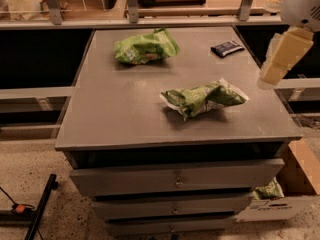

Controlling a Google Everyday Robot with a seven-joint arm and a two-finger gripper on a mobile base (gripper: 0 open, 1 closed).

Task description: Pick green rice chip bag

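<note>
**A:** Which step are we on?

**B:** Approach, I'd say, with nothing grasped yet. The gripper (278,59) hangs at the right edge of the view, above and just off the right side of the cabinet top (115,119). It isn't touching anything.

**A:** Spread or closed?

**B:** Spread. It's side-on and partly cut off by the frame, so I only see a pale block that is the fingers. It doesn't appear to be holding anything.

**A:** Where's the target?

**B:** The green rice chip bag (145,46) lies flat at the back-left of the top, near the rear edge. It's well apart from the gripper, across almost the whole surface.

**A:** Anything in the way?

**B:** The darker green bag (205,98) sits mid-right, in front of the straight line between the gripper and the target. The dark blue packet (227,48) is at the back right and nearer the gripper than the target is. Neither touches the target.

**A:** Next move?

**B:** My read is a long reach left and toward the back, high enough to clear the darker bag. Then come down over the plump middle of the light-green bag. The wrong-bag risk is real, since the darker one is closer.
</note>
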